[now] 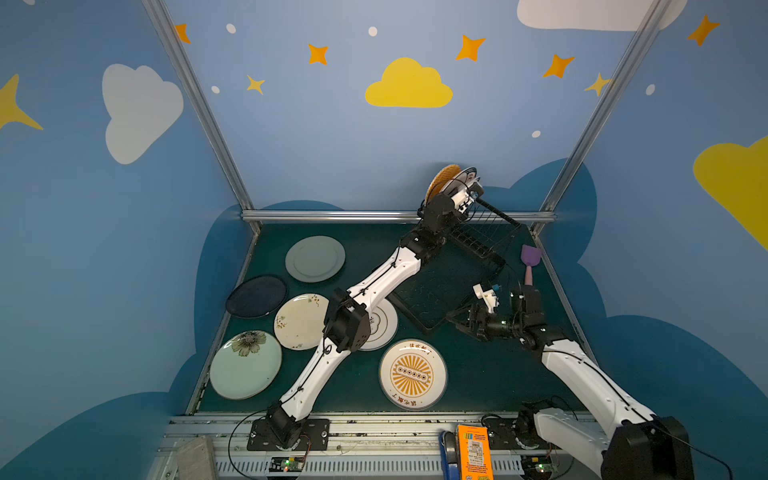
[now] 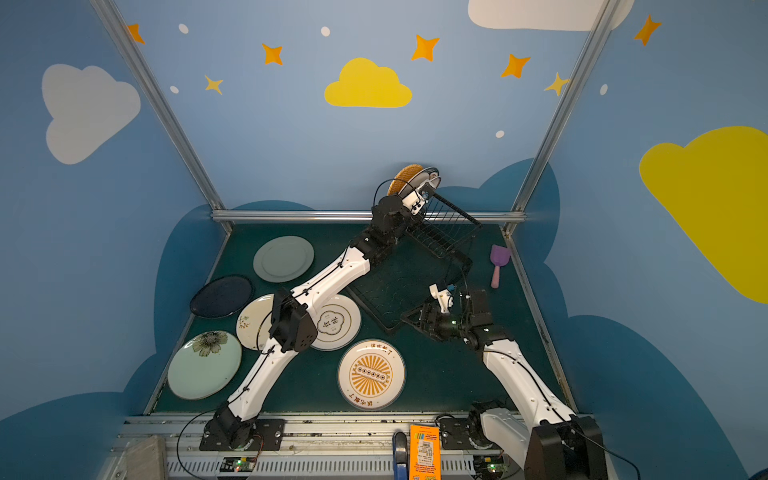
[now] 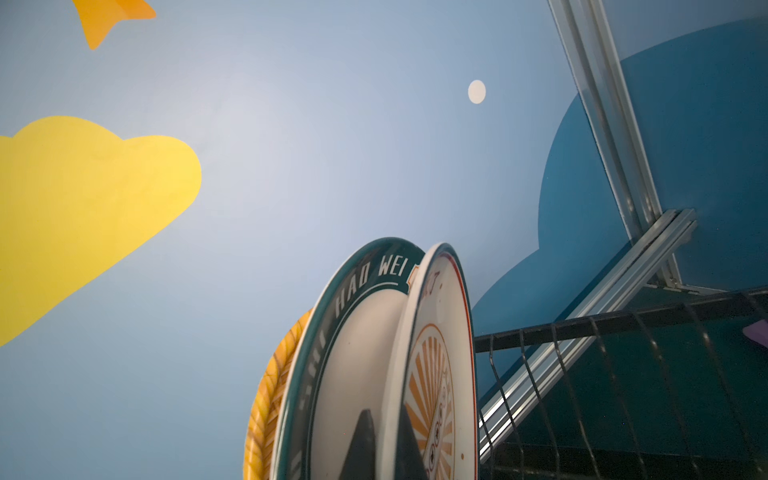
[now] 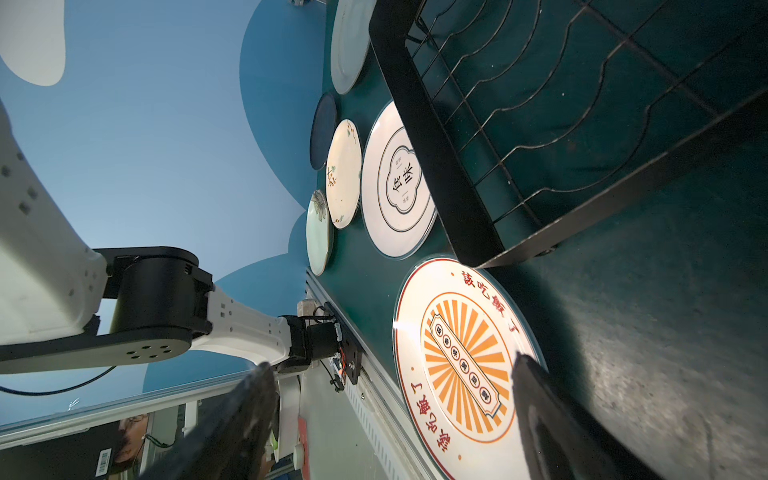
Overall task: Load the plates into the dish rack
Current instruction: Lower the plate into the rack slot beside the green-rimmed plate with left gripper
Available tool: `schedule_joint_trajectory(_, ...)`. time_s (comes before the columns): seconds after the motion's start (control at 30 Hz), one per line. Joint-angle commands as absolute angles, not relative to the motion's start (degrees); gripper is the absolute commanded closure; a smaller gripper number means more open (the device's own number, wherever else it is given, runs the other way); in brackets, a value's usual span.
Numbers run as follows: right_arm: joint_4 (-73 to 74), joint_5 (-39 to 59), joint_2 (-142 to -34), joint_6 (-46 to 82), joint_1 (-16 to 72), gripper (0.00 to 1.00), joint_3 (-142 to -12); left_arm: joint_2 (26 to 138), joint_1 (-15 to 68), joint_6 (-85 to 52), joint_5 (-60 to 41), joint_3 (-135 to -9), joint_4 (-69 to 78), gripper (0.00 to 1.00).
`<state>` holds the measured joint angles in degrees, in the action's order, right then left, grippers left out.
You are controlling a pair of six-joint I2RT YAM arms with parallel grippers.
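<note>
The rack point(image 1: 478, 243) sits at the far side of the surface point(image 1: 478, 374). Three plates stand on edge at its far end: an orange one point(image 3: 270, 395), a teal-rimmed lettered one point(image 3: 357, 332), and a white sunburst plate point(image 3: 436, 324) nearest the empty wires. The left claw point(image 3: 386, 440) is clenched on that sunburst plate's rim, one finger on either side. I can't make out from here whether its bottom edge sits in a slot. If it doesn't, letting go could tip it against the lettered plate or send it sliding down the wires. Six more plates lie flat on the surface, among them a second sunburst plate point(image 1: 412, 374). The right claw point(image 4: 388, 370) hangs released near that one, beside the rack's tray corner. Reaching down from there, it could snag the frame.
</note>
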<state>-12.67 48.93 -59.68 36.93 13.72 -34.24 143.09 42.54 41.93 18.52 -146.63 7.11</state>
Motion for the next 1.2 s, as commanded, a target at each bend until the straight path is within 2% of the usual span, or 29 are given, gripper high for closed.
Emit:
schedule_joint_trajectory(0.0, -14.2, 49.0, -59.8, 35.4, 13.9, 0.13, -34.5, 143.7, 41.9, 41.6, 20.9, -148.4, 7.9, 0.94)
schedule_joint_trajectory(0.2, -14.5, 49.1, -59.9, 35.2, 13.9, 0.13, -34.6, 145.2, 41.9, 41.6, 21.5, -149.7, 8.5, 0.9)
schedule_joint_trajectory(0.77, -17.6, 49.0, -59.1, 33.4, 13.2, 0.13, -34.8, 148.5, 42.1, 43.2, 19.1, -151.6, 9.1, 0.9)
schedule_joint_trajectory(1.17, -17.0, 49.0, -59.8, 33.6, 13.0, 0.13, -34.5, 145.7, 42.8, 43.6, 19.1, -144.8, 13.4, 0.94)
